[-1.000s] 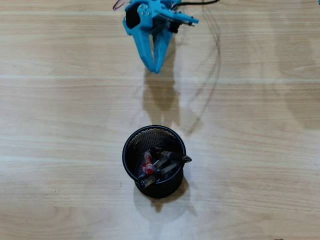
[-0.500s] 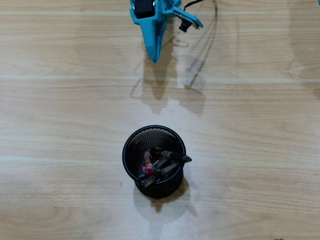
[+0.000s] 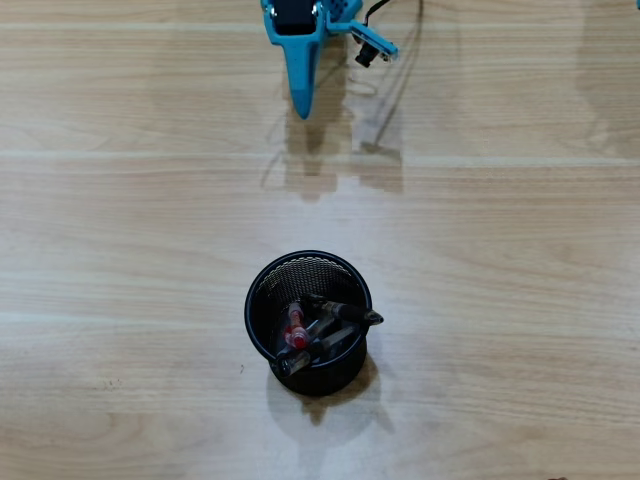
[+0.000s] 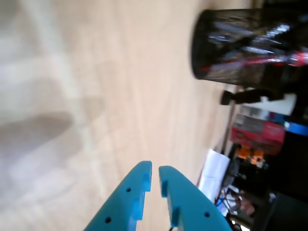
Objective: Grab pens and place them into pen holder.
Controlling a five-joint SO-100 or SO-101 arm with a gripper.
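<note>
Pincer (image 4: 155, 174) nearly closed and empty, hovering low over table (image 3: 520, 250), well apart from pen holder (image 3: 262, 290) with pens (image 3: 335, 312).

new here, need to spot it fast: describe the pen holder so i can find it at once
On the wooden table, look below the blue gripper in the overhead view. The pen holder is a round black mesh cup, alone near the middle, with pens leaning inside, one partly red.
</note>
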